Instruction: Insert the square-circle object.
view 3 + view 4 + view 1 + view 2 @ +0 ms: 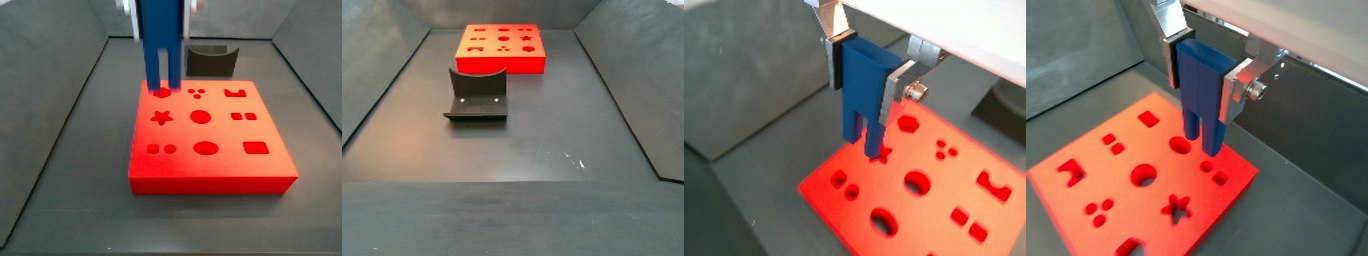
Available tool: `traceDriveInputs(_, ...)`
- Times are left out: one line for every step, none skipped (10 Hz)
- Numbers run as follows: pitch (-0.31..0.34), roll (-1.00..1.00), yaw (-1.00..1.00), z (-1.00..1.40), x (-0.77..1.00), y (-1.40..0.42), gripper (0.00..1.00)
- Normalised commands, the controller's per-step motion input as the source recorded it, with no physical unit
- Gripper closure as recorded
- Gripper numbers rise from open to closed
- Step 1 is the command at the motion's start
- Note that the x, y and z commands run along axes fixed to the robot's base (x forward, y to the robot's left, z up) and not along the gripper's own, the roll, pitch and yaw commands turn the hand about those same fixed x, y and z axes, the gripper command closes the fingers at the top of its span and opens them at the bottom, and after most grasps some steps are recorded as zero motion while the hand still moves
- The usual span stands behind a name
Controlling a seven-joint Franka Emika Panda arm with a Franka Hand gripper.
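Observation:
My gripper [862, 80] is shut on the square-circle object [858, 110], a tall bright-blue piece held upright with its two prongs pointing down. Both show in both wrist views [1201, 78], with the silver fingers [1233, 88] clamping the solid block body [1200, 115]. In a side view the piece [162, 45] hangs over the far left corner of the red board [214, 170], its prong tips just above a hexagon hole [163, 91]. A small square-and-round hole pair [160, 149] lies at the board's near left. The gripper [160, 8] is at that view's upper edge.
The dark fixture [476, 95] stands on the grey floor, apart from the red board [502, 62], and shows behind the board in a side view [211, 58]. Grey walls enclose the floor on all sides. The board has several other shaped holes.

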Motion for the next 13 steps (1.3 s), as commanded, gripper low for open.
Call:
traceDriveInputs(0.097, 0.17, -0.07, -0.77, 0.38, -0.50, 1.00)
traceDriveInputs(0.217, 0.26, -0.01, -0.57, 0.35, -0.40, 1.00)
traceDriveInputs(0.276, 0.34, 0.00, -0.37, 0.33, -0.36, 1.00)
traceDriveInputs(0.300, 0.37, 0.00, -0.27, 0.31, -0.34, 1.00)
traceDriveInputs(0.269, 0.37, 0.00, -0.32, 0.27, -0.36, 1.00)
traceDriveInputs(0.259, 0.39, 0.00, -0.23, 0.19, -0.28, 1.00)
traceDriveInputs(0.276, 0.34, 0.00, -0.16, 0.07, -0.08, 1.00)
traceDriveInputs(0.254, 0.29, -0.01, -0.13, 0.02, -0.01, 1.00)
traceDriveInputs(0.139, 0.16, -0.04, -0.26, -0.11, 0.00, 1.00)
traceDriveInputs(0.000, 0.00, -0.03, -0.26, -0.15, 0.00, 1.00)
traceDriveInputs(-0.103, -0.10, 0.00, -0.21, -0.05, 0.03, 1.00)
traceDriveInputs(-0.154, -0.13, 0.00, -0.16, 0.00, 0.08, 1.00)
traceDriveInputs(-0.239, -0.18, 0.00, -0.11, -0.09, 0.19, 1.00)
